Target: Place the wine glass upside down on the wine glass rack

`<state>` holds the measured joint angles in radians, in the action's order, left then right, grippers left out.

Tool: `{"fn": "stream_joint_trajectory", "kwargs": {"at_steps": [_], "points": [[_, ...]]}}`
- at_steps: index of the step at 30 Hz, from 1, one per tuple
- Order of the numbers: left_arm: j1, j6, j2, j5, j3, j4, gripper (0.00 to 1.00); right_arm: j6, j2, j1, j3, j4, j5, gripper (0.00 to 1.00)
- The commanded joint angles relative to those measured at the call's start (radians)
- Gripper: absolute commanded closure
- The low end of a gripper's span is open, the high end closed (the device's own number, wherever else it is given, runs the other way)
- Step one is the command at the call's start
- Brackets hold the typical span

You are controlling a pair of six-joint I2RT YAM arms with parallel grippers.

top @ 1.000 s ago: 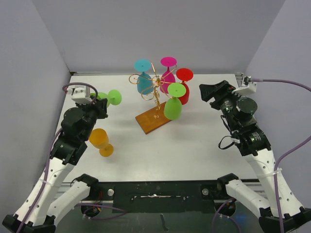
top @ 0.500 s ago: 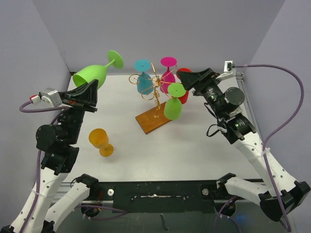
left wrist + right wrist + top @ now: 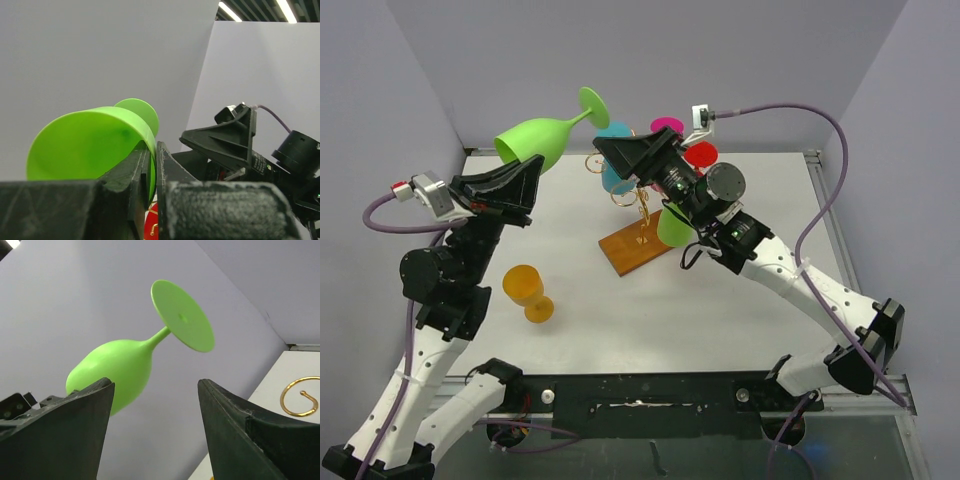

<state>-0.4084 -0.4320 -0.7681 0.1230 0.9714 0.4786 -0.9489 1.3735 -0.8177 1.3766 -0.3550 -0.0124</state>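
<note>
My left gripper [image 3: 523, 172] is shut on the rim of a lime green wine glass [image 3: 538, 140] and holds it high in the air, tilted, its foot [image 3: 594, 106] pointing up and right. In the left wrist view the rim of the glass [image 3: 95, 142] sits pinched between my fingers [image 3: 131, 167]. My right gripper [image 3: 610, 152] is open, reaching over the gold wire rack [image 3: 642, 197] just below the glass's stem. In the right wrist view the glass [image 3: 120, 365] hangs above and beyond the open gripper [image 3: 155, 390], apart from it. The rack's wooden base [image 3: 632, 248] lies mid-table.
Teal [image 3: 616, 172], magenta [image 3: 667, 127], red [image 3: 701, 155] and green [image 3: 674, 226] glasses hang upside down on the rack. An orange glass [image 3: 528, 292] stands upright on the table at the front left. A gold scroll end [image 3: 299, 396] shows beside my right finger.
My left arm has lifted the green glass off the table and carried it up. My right arm has swung left over the rack, towards the glass's stem.
</note>
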Motion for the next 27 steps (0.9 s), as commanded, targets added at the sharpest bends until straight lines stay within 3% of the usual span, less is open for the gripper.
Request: {"fn": "stream_joint_trajectory", "kwargs": {"at_steps": [1,11,27], "points": [[0.005,-0.028,0.006,0.058,0.025,0.114,0.97,-0.087,0.051,-0.019,0.127,-0.028,-0.096,0.33],[0.005,-0.051,-0.003,0.086,-0.008,0.163,0.97,-0.271,0.154,-0.023,0.215,-0.008,-0.111,0.39],[0.005,-0.043,-0.012,0.105,-0.036,0.163,0.97,-0.336,0.18,-0.024,0.208,-0.098,-0.056,0.44]]}}
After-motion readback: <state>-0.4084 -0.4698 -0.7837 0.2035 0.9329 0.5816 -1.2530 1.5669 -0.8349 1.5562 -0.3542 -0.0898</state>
